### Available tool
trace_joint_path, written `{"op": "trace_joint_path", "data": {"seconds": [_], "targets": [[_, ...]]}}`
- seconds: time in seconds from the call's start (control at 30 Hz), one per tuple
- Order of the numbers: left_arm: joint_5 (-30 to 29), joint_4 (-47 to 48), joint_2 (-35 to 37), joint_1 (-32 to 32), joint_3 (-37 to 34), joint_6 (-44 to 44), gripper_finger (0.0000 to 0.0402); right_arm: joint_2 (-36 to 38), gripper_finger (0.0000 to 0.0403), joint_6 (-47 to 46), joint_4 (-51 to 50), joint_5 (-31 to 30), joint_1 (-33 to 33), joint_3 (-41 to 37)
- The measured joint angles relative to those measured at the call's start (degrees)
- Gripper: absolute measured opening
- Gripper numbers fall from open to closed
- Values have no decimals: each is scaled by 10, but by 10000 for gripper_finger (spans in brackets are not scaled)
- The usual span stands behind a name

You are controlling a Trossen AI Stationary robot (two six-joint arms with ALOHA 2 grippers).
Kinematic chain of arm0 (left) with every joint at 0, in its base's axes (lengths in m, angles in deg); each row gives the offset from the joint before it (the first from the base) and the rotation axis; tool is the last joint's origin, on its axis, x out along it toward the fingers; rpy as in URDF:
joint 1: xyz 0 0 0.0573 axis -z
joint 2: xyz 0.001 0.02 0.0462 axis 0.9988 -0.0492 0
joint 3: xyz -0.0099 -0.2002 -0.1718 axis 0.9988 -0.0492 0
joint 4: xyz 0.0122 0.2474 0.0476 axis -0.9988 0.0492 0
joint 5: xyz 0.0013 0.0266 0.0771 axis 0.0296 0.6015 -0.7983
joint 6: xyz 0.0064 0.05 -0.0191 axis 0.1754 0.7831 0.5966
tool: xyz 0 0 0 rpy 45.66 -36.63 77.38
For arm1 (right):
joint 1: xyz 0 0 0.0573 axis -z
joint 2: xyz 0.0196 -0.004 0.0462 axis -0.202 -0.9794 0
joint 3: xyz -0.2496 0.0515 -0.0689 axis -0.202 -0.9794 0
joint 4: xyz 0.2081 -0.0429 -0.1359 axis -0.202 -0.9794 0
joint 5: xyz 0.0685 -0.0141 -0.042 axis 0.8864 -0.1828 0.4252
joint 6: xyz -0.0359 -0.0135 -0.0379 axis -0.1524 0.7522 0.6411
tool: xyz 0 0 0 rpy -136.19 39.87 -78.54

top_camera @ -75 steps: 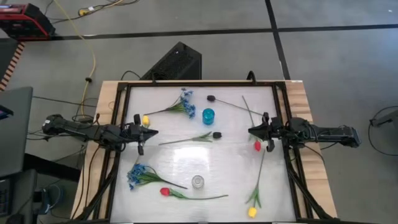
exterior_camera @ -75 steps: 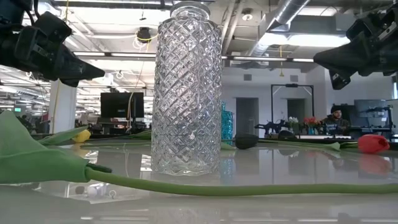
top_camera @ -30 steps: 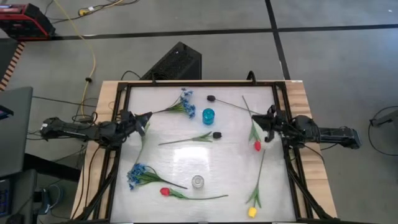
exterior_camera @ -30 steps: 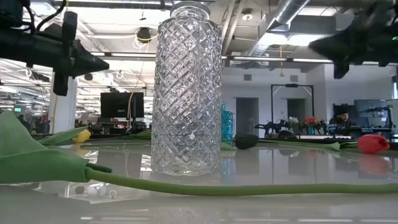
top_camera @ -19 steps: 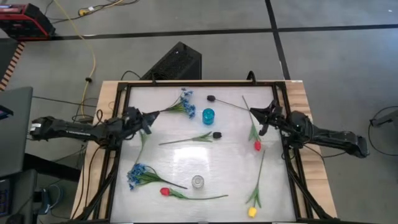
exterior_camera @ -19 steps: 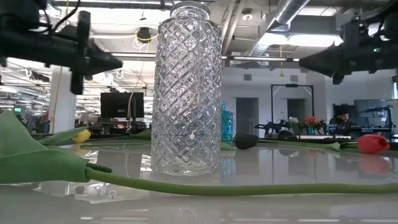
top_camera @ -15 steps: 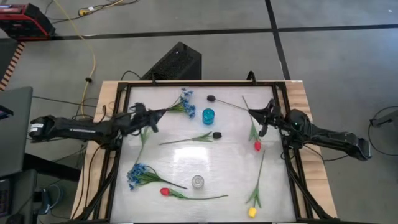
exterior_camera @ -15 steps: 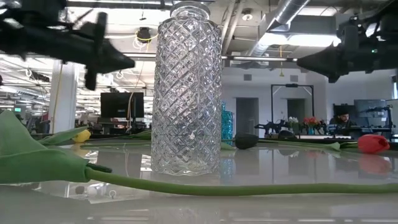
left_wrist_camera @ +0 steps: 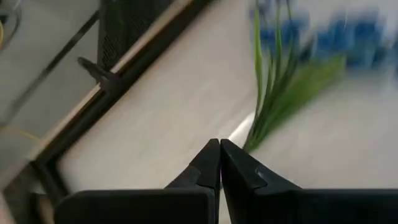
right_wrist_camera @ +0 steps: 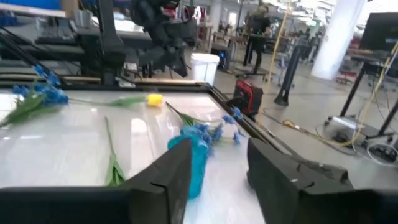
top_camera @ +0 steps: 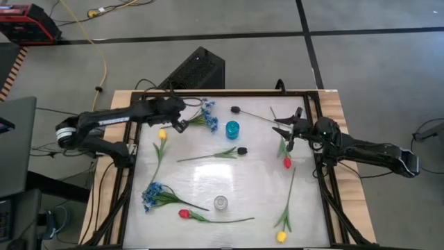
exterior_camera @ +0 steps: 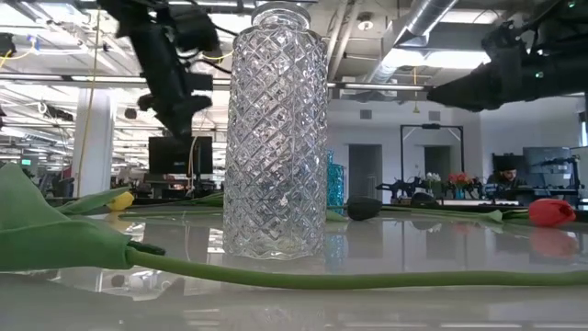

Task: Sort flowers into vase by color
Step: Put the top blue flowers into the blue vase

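Flowers lie flat on the white table: a blue spray (top_camera: 206,117) at the far left, another (top_camera: 152,194) at the near left, yellow tulips (top_camera: 162,135) (top_camera: 281,237), red tulips (top_camera: 286,162) (top_camera: 184,214) and dark buds (top_camera: 236,109) (top_camera: 241,150). A blue vase (top_camera: 232,128) stands far of centre and a clear glass vase (top_camera: 220,203) near the front. My left gripper (top_camera: 182,119) hangs shut just left of the far blue spray's stems (left_wrist_camera: 273,93). My right gripper (top_camera: 281,128) is open above the stems at the far right, pointing toward the blue vase (right_wrist_camera: 198,158).
A black frame (top_camera: 132,139) runs round the tabletop. In the low view the clear vase (exterior_camera: 276,129) fills the centre, with a green stem (exterior_camera: 367,276) lying in front of it. The table's middle between the two vases has a dark bud on a green stem lying across it.
My left gripper has swung toward the table's far edge and to the right, stopping beside the far blue spray, still shut. My right gripper has drifted a little toward the far edge and the table's centre. No flower has moved.
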Motion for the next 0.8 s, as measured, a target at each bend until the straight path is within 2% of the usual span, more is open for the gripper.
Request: {"op": "trace_joint_path", "data": {"seconds": [0.13,0.23,0.4,0.53,0.67,0.8], "targets": [[60,1,-48,-1,29,122,3,-20,216,-3,-3,0,5,0],[111,19,-64,-9,29,201,22,-35,221,2,-3,11,5,0],[139,33,-67,-58,18,201,87,-49,221,13,-1,14,5,0],[203,-1,-60,-95,-8,189,152,-49,221,17,1,33,5,0],[188,-72,-61,-102,-57,218,206,-49,221,17,0,65,5,0],[189,-154,-61,-100,-94,226,229,-49,221,18,-3,92,5,0]]}}
